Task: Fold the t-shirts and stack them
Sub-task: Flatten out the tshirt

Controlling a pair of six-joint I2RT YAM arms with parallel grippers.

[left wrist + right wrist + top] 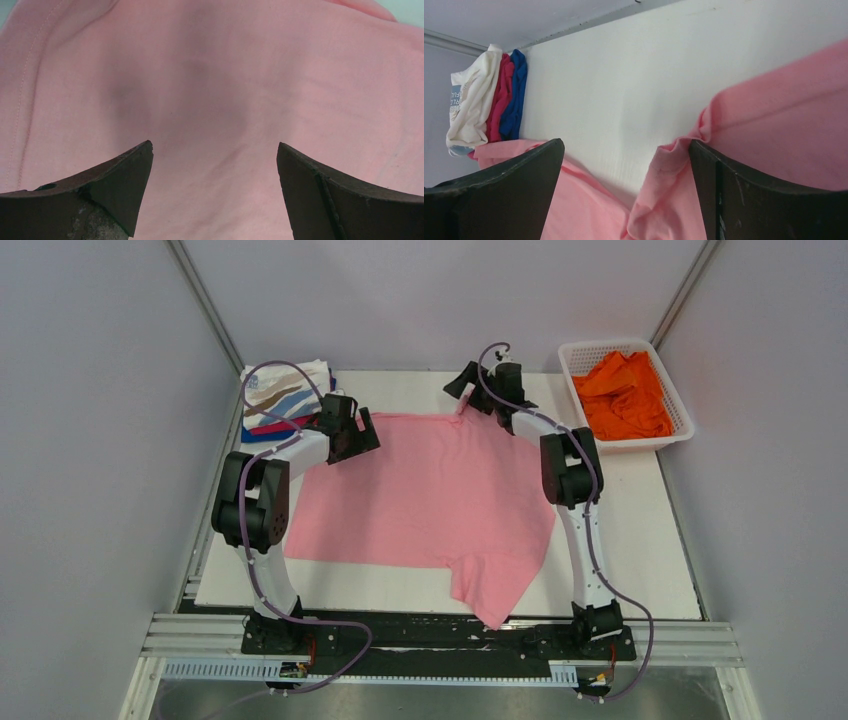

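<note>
A folded stack [285, 398] fills the far-left corner of the desk [640, 570], a basket [575, 365] the far-right. Both jaws gape over the pink tee [430, 495].

Your colour readout: spread t-shirt [425, 495] plain light pink | crumpled t-shirt [625, 395] bright orange, plain | basket [610, 343] white lattice | top t-shirt [283, 392] of your stack white with tan and blue brush streaks | middle t-shirt [499, 95] magenta | bottom t-shirt [516, 95] blue | table [620, 560] white

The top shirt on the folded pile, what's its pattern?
The top shirt is white with tan and blue streaks, clearest from the top camera.
</note>
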